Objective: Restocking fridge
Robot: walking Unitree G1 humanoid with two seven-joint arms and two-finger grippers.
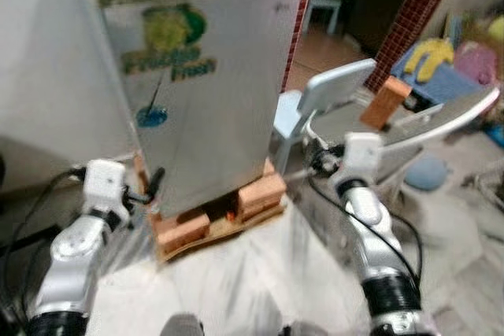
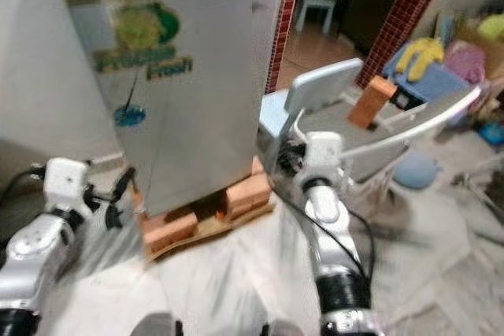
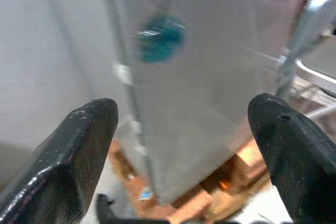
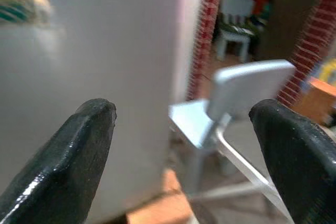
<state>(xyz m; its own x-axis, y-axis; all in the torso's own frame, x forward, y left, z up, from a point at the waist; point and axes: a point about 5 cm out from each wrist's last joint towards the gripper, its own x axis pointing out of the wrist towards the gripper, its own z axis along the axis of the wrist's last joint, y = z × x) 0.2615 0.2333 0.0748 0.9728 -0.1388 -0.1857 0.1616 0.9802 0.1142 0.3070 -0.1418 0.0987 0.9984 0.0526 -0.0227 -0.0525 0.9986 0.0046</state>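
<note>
The robot faces the closed fridge [image 1: 197, 76] on bricks [image 1: 213, 214], left gripper [image 3: 181, 124] and right gripper [image 4: 184, 124] both spread, empty; opening its door likely comes next.

A fridge [image 1: 197, 76] stands on bricks [image 1: 220, 214], door closed. A small chair [image 1: 315, 108] sits to its right.

spread black fingers [image 4: 68, 166], grey fridge [image 4: 94, 77], light blue chair [image 4: 231, 98]
</note>
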